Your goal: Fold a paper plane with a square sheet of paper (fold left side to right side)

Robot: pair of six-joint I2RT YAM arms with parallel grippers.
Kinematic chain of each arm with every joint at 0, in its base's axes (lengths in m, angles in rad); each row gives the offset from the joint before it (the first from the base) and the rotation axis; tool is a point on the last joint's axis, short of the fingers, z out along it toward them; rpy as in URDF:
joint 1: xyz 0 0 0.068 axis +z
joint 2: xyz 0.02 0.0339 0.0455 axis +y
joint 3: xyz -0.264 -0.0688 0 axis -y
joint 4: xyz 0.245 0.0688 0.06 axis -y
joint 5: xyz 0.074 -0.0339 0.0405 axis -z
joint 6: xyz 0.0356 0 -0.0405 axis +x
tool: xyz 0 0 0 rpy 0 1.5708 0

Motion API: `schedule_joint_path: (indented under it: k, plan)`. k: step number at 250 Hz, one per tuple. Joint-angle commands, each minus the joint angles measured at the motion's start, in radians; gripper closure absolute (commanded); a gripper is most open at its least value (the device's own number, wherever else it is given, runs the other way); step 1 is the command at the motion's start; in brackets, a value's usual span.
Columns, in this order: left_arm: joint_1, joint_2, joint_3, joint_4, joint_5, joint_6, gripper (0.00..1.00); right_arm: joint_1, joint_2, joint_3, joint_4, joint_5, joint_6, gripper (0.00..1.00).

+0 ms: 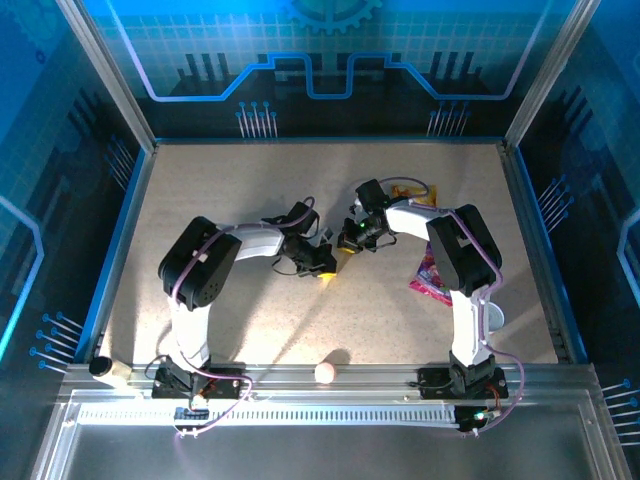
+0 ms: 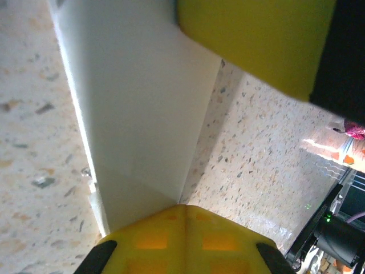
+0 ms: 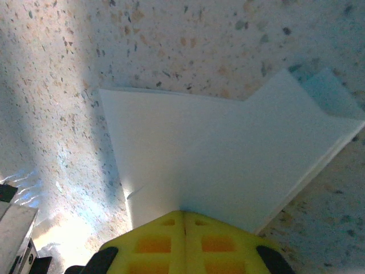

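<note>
Clenching our left hand (image 2: 181,211) and right hand (image 3: 183,216), we touch both tips to the folded sheet of paper (image 3: 228,160) at mid-frame.

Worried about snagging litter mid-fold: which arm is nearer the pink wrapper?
Right. The right arm overlaps the pink wrapper from above. The left arm stands well to its left, beyond the centre where left gripper and right gripper pinch the paper.
</note>
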Motion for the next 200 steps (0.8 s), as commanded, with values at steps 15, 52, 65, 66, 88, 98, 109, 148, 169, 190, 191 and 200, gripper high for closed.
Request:
schedule_joint_path:
  k: [15, 52, 65, 66, 88, 98, 109, 148, 169, 190, 191, 200]
  plan:
    - [-0.015, -0.031, -0.065, -0.148, 0.012, 0.045, 1.0, 0.004, 0.093, -0.026, -0.095, 0.125, -0.013, 1.0]
    - [-0.016, -0.052, -0.085, -0.155, 0.017, 0.055, 1.0, 0.006, 0.1, -0.018, -0.103, 0.125, -0.016, 1.0]
    - [-0.016, -0.059, -0.093, -0.158, 0.022, 0.059, 1.0, 0.007, 0.101, -0.017, -0.103, 0.126, -0.017, 1.0]
    - [-0.02, -0.059, -0.093, -0.159, 0.022, 0.06, 1.0, 0.007, 0.101, -0.016, -0.104, 0.125, -0.016, 1.0]
    - [-0.016, -0.067, -0.101, -0.165, 0.024, 0.067, 1.0, 0.008, 0.104, -0.013, -0.105, 0.125, -0.016, 1.0]
    - [-0.015, -0.071, -0.107, -0.168, 0.026, 0.069, 1.0, 0.01, 0.104, -0.013, -0.106, 0.124, -0.017, 1.0]
    - [-0.016, -0.075, -0.113, -0.168, 0.029, 0.071, 1.0, 0.009, 0.105, -0.012, -0.107, 0.125, -0.018, 1.0]
    - [-0.017, -0.094, -0.133, -0.18, 0.028, 0.081, 1.0, 0.011, 0.105, -0.01, -0.11, 0.125, -0.019, 1.0]
    - [-0.017, -0.105, -0.148, -0.184, 0.028, 0.084, 1.0, 0.012, 0.107, -0.009, -0.112, 0.125, -0.019, 1.0]
    - [-0.018, -0.115, -0.167, -0.188, 0.028, 0.087, 1.0, 0.013, 0.107, -0.007, -0.113, 0.125, -0.019, 1.0]
    - [-0.018, -0.116, -0.167, -0.187, 0.027, 0.087, 1.0, 0.013, 0.107, -0.007, -0.113, 0.125, -0.019, 1.0]
    - [-0.017, -0.121, -0.174, -0.187, 0.027, 0.087, 1.0, 0.014, 0.108, -0.005, -0.114, 0.124, -0.019, 1.0]
